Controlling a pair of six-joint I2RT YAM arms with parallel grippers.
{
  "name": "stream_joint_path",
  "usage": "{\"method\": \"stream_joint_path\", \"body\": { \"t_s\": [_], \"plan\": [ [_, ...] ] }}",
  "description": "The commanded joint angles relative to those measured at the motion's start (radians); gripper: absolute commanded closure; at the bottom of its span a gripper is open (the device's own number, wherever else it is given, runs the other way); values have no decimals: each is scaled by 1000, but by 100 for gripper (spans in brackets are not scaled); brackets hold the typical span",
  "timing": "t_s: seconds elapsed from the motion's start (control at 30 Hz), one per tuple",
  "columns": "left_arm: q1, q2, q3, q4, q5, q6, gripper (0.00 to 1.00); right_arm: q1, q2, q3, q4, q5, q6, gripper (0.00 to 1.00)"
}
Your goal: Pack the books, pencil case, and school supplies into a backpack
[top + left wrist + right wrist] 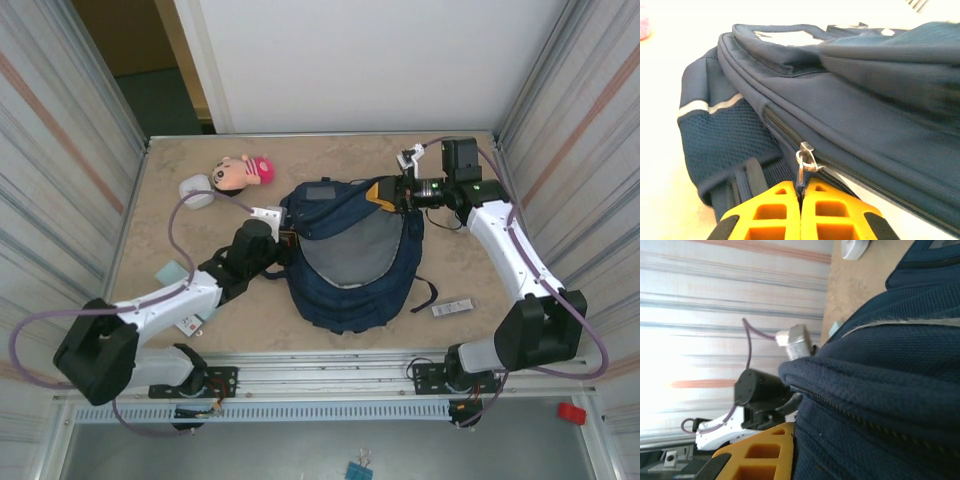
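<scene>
The navy backpack lies in the middle of the table, its main opening gaping to show grey lining. My left gripper is at its left side, and its yellow fingers are shut on the dark zipper pull below the metal slider. At the bag's far top edge, my right gripper is shut on the backpack's rim fabric; one yellow finger shows beside it. A pink pencil case lies at the far left. A teal pad, a black-and-white pack and a slim bar rest on the table. The books are out of view.
A white rounded box sits near the pencil case. Corrugated walls close in the table on the left and right. A loose dark strap trails off the bag's right side. My left arm is in the right wrist view.
</scene>
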Motion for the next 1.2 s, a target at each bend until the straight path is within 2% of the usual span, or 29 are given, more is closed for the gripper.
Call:
{"method": "stream_joint_path", "body": {
  "t_s": [0.0, 0.2, 0.33, 0.5, 0.6, 0.77, 0.87, 0.97, 1.07, 1.17],
  "plan": [
    [30, 53, 25, 41, -14, 57, 90, -3, -14, 87, 51, -207, -57, 100],
    [40, 88, 68, 20, -62, 49, 84, 5, -9, 81, 58, -199, -55, 100],
    [55, 74, 88, -34, -79, 22, 80, 3, -15, 53, 86, -58, -18, 100],
    [55, -9, 147, -215, -81, -40, 54, 7, -5, -35, 328, 93, 150, 100],
    [61, -69, 200, -435, -156, -145, 40, 20, 10, -35, 360, 168, 158, 100],
    [116, -157, 234, -735, -144, -310, 22, 40, 10, -42, 389, 238, 163, 100],
    [179, -205, 217, -883, -137, -446, 15, 67, 5, -55, 391, 263, 159, 100],
    [286, -249, 162, -978, -105, -535, 11, 88, 3, -76, 398, 288, 157, 100],
    [405, -300, 74, -985, -70, -545, 1, 103, 5, -85, 408, 294, 156, 100],
    [531, -326, 11, -958, -57, -486, 1, 123, 16, -83, 414, 291, 158, 100]
  ]
}}
